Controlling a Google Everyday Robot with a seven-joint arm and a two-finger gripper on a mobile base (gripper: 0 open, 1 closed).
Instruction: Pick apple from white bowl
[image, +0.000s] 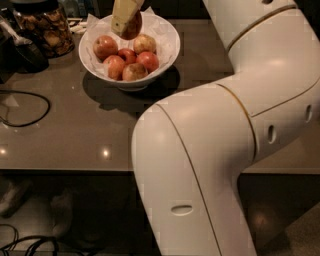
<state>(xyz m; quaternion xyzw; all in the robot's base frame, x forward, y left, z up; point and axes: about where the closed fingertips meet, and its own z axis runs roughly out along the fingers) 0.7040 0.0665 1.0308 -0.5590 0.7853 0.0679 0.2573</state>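
The white bowl (169, 54) stands at the back of the grey counter, lined with crinkled white paper, and holds several red-orange apples (105, 46). My gripper (125, 19) is at the top of the camera view, above the bowl's far side. It is shut on an apple (134, 29), whose red-brown skin shows beside the pale finger (121, 17). The held apple hangs just above the ones left in the bowl. Most of it is hidden by the finger.
A glass jar of brown snacks (46, 29) stands left of the bowl, with a dark object (22, 52) beside it. A black cable (30, 112) loops on the counter's left. My white arm (225, 140) fills the right side. The counter's front edge (65, 170) runs across.
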